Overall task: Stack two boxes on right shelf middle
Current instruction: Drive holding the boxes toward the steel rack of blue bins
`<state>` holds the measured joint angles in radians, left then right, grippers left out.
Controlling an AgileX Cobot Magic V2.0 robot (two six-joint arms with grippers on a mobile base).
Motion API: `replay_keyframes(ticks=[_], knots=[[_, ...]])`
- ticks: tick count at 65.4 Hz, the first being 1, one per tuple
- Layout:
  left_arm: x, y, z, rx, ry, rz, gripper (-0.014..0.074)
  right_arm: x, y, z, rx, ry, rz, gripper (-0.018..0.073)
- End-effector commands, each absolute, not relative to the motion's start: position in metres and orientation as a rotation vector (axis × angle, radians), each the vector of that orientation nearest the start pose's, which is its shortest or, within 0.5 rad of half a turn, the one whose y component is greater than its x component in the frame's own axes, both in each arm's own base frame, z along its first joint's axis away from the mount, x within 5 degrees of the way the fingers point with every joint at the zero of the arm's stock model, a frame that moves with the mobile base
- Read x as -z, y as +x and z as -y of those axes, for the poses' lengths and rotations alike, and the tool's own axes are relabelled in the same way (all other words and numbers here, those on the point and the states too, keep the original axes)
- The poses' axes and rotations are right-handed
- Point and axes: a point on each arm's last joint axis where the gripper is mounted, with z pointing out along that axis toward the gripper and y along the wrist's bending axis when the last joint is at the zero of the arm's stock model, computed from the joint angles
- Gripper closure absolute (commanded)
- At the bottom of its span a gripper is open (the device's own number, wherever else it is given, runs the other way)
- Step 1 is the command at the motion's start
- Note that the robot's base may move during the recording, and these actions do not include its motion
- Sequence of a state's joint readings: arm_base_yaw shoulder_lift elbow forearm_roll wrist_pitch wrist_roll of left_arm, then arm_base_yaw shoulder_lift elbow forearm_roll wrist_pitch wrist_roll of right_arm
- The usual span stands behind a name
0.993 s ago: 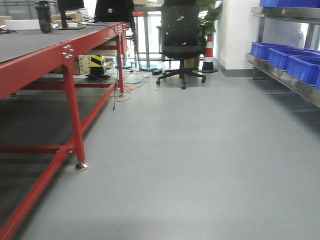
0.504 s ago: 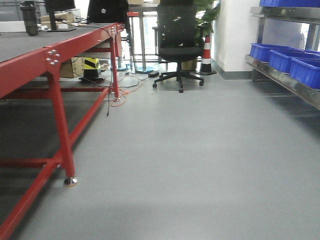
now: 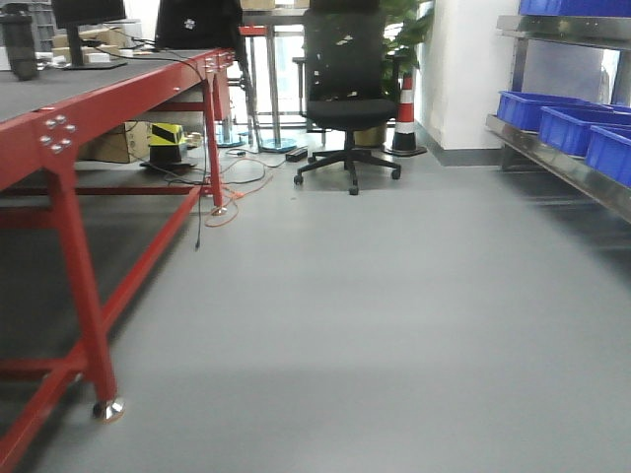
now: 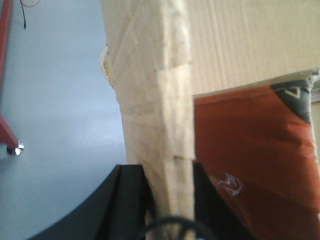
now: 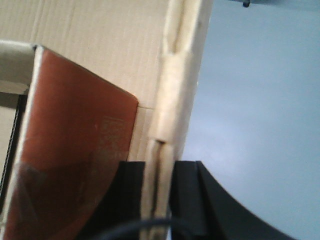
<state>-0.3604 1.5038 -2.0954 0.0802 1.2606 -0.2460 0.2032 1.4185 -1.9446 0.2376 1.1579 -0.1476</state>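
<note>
Front view: the shelf (image 3: 552, 161) stands at right, showing only blue bins (image 3: 552, 120); left wrist: left gripper (image 4: 169, 196) clamps the box (image 4: 150, 75) wall, away from the shelf; right wrist: right gripper (image 5: 160, 185) clamps likewise, so carry it level toward the shelf.

the front view is bright and even, slightly soft, with daylight blown out at the windows (image 3: 281, 59) in the upper centre and a pale sheen on the floor (image 3: 394, 296). shadow pools under the table (image 3: 128, 94) at left. both wrist views are blurred; the near box (image 4: 150, 75) wall washes pale.
</note>
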Motion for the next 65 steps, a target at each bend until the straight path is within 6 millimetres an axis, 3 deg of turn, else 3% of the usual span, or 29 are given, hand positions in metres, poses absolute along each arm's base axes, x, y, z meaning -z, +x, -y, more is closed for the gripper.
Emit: replay_keyframes(ticks=[1, 65], knots=[[-0.5452, 0.2537, 0.0851, 0.253, 0.091, -2.079, 0.0708, -0.5339, 0.2530, -0.0670, -0.274, -0.376, -2.004, 0.0712], [-0.5466, 0.2545, 0.0853, 0.255, 0.091, -2.062, 0.0708, -0.5359, 0.2541, -0.0669, -0.273, -0.368, -1.980, 0.0712]])
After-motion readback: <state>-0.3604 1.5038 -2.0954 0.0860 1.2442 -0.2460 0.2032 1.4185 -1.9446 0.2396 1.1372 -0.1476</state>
